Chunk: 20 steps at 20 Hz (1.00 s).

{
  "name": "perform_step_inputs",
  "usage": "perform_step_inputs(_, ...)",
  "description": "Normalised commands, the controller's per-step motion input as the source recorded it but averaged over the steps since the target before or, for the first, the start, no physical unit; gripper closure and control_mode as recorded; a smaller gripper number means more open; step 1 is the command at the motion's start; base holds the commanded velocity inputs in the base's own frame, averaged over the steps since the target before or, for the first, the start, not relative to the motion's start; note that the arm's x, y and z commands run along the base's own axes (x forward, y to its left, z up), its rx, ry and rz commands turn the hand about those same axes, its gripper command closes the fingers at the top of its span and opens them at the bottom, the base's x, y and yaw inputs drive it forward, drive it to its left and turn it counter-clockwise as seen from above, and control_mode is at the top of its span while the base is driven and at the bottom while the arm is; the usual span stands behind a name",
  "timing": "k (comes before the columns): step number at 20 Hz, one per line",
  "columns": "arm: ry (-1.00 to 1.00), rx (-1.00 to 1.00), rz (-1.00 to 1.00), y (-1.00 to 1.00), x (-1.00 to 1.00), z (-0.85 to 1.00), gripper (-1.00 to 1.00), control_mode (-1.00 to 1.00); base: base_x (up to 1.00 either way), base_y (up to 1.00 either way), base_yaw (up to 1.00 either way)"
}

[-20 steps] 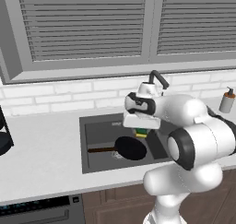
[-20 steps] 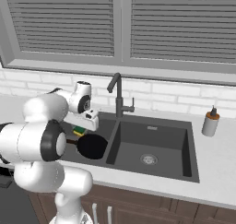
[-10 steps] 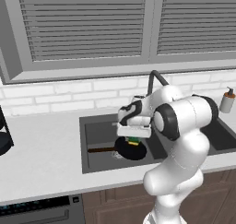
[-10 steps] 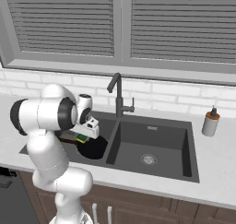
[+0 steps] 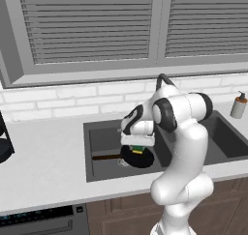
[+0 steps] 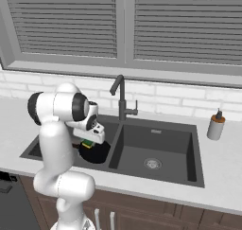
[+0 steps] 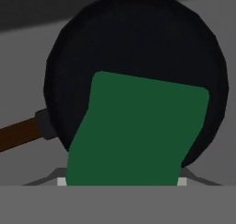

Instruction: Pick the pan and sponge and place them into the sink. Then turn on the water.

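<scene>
Claw (image 5: 138, 147) gripping sponge (image 7: 136, 133), above pan (image 7: 138, 43)

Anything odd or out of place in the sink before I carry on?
Nothing stands out. The pan lies flat in the sink's left basin, and the gripper has the sponge just above it, green side up.
</scene>
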Motion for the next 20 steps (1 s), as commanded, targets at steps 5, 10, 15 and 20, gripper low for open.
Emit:
perform_step_inputs(5, 0.0, 0.0, 0.02, 0.0, 0.27, -0.42, 1.0, -1.0, 0.0, 0.0, 0.0)
perform_step_inputs(10, 0.0, 0.0, 0.03, 0.0, 0.29, -0.43, 1.0, -1.0, 0.0, 0.0, 0.0)
perform_step_inputs(15, 0.0, 0.0, 0.03, 0.0, 0.11, -0.41, 1.0, -1.0, 0.0, 0.0, 0.0)
perform_step_inputs(20, 0.0, 0.0, 0.01, 0.0, 0.08, -0.21, -1.0, -1.0, 0.0, 0.0, 0.0)
